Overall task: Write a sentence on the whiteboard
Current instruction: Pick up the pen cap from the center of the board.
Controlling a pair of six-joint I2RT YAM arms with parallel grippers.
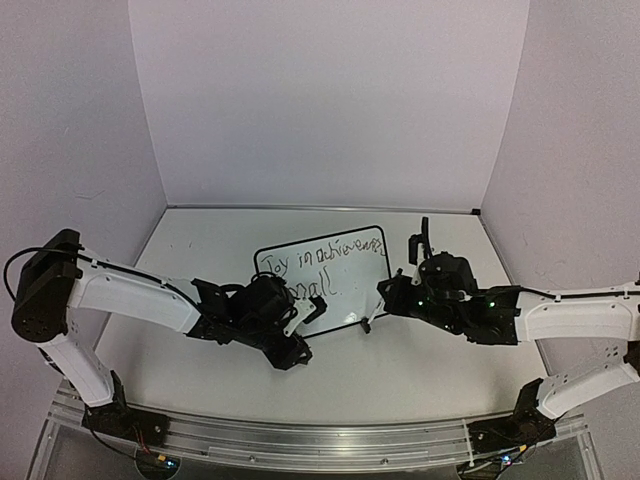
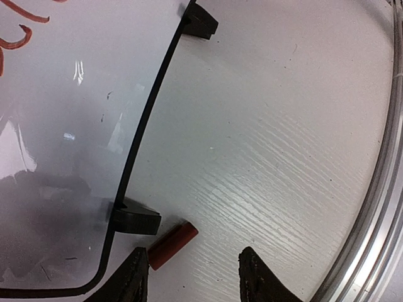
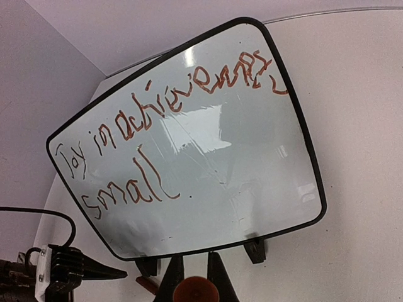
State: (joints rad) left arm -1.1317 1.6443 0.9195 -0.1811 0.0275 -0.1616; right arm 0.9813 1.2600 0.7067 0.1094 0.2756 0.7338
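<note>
The whiteboard (image 1: 322, 275) stands tilted on two black clip feet in the middle of the table, with "Joy in achievement small" in red on it (image 3: 189, 145). My right gripper (image 3: 196, 277) is shut on a red marker (image 3: 195, 291), seen end-on, just in front of the board's lower edge. In the top view it (image 1: 383, 297) is at the board's right lower corner. My left gripper (image 2: 196, 280) is open and empty at the board's left lower corner (image 1: 308, 318). A red marker cap (image 2: 171, 245) lies on the table by the left finger and a clip foot (image 2: 135, 218).
The metal rail (image 1: 320, 440) runs along the table's near edge and shows in the left wrist view (image 2: 378, 207). White walls enclose the back and both sides. The second clip foot (image 2: 200, 22) stands further along the board's edge.
</note>
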